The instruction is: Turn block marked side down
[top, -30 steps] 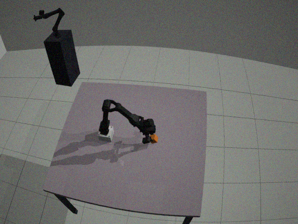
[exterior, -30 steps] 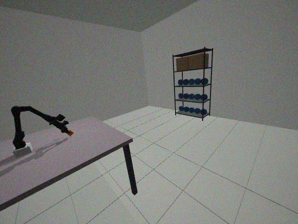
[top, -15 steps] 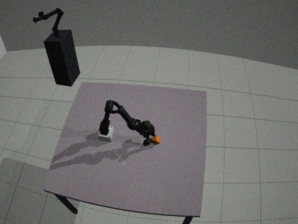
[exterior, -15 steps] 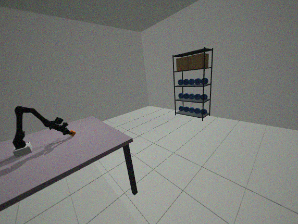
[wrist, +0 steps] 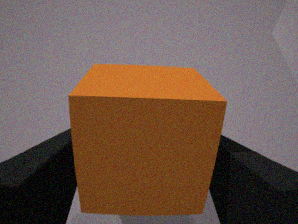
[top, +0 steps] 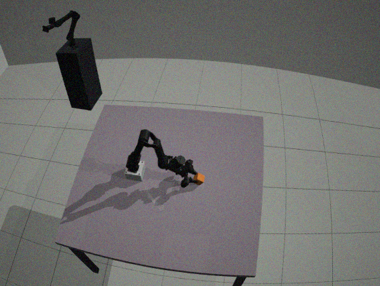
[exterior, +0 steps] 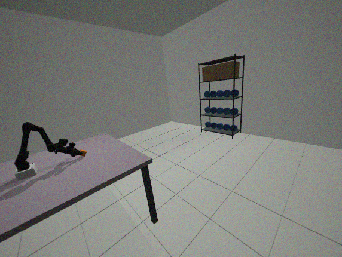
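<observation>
The orange block (top: 200,179) (exterior: 84,153) (wrist: 145,84) is between the two black fingers of my gripper (top: 196,178) (exterior: 80,153) (wrist: 143,139), which is shut on it. The wrist view shows two plain orange faces of the block, a brighter upper one and a darker one toward the camera. No mark shows on either; the other faces are hidden. The arm reaches out low, with the gripper slanting shallowly downward. The block is close to the table top (top: 216,233) (exterior: 104,161); whether it touches is too small to tell.
The arm's white base (top: 134,175) (exterior: 26,173) stands on the table, left of the block. Off the table, another black arm (top: 74,24) sits on a dark pedestal (top: 80,73). A shelf rack (exterior: 199,98) with boxes and blue round things stands far back.
</observation>
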`<control>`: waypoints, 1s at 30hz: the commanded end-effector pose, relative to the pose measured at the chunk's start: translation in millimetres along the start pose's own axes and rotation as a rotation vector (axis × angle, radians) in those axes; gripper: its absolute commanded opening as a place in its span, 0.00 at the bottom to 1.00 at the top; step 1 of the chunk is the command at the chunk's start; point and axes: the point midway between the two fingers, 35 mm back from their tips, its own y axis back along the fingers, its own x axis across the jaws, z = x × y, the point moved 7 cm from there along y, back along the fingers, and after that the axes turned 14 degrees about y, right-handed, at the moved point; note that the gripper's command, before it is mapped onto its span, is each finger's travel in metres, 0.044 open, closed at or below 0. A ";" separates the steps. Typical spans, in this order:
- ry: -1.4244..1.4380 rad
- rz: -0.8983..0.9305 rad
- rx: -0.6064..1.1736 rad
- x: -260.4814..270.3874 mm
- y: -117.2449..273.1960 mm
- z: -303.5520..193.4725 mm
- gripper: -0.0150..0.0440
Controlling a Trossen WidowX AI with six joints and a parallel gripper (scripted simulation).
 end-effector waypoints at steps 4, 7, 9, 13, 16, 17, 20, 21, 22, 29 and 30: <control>0.006 -0.015 -0.066 2.1 7.2 -9.6 0.25; 0.006 -0.017 -0.075 2.1 7.8 -9.5 0.25; 0.006 -0.021 -0.092 2.0 9.1 -9.3 0.25; 0.006 -0.022 -0.094 2.0 9.2 -9.3 0.25; 0.006 -0.022 -0.094 2.0 9.2 -9.3 0.25; 0.006 -0.022 -0.094 2.0 9.2 -9.3 0.25; 0.006 -0.022 -0.094 2.0 9.2 -9.3 0.25; 0.006 -0.022 -0.094 2.0 9.2 -9.3 0.25; 0.006 -0.022 -0.094 2.0 9.2 -9.3 0.25; 0.006 -0.022 -0.094 2.0 9.2 -9.3 0.57; 0.006 -0.022 -0.094 2.0 9.2 -9.3 0.61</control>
